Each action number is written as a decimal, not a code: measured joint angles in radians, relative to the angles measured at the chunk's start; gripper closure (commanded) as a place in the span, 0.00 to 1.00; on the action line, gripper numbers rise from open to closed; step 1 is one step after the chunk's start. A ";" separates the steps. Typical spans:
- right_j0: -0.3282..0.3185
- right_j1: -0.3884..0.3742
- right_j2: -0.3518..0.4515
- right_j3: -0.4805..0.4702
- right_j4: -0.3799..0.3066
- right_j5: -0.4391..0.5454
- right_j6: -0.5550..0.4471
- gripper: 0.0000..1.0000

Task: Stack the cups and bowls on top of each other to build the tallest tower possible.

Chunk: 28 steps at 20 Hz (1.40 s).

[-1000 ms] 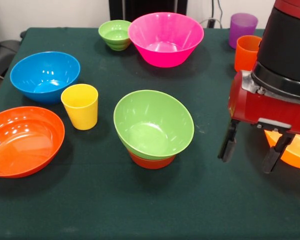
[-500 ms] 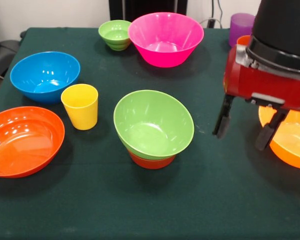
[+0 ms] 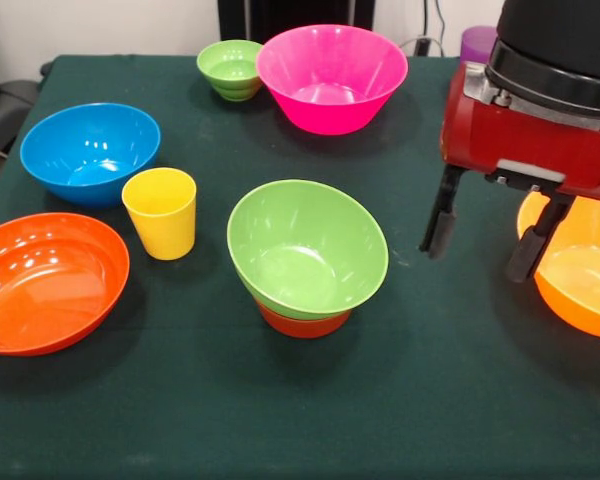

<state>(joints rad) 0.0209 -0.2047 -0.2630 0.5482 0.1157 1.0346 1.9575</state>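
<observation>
So the dark green tablecloth [image 3: 180,400] covers the whole table, with a pale wall behind it. The gripper [image 3: 483,242] hangs with jaws apart, holding nothing, just beside the large yellow-orange bowl [image 3: 580,270], which is cut off at the right edge. The arm hides most of the purple cup [image 3: 477,44]. The medium green bowl [image 3: 307,247] sits tilted on the small red-orange bowl [image 3: 302,324], mid-table.

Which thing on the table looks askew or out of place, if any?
The medium green bowl sits tilted on the small red-orange bowl, its rim leaning toward the camera rather than level. Nothing is spilled or broken. The open gripper hangs empty beside the yellow-orange bowl.
</observation>
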 measured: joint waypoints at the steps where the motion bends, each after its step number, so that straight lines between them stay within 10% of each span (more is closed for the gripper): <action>1: 0.000 -0.004 0.001 0.009 0.000 -0.007 0.000 0.00; 28: 0.033 -0.125 0.035 0.297 0.005 -0.124 0.000 0.00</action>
<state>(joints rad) 0.0542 -0.3301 -0.2276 0.8453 0.1207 0.9103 1.9575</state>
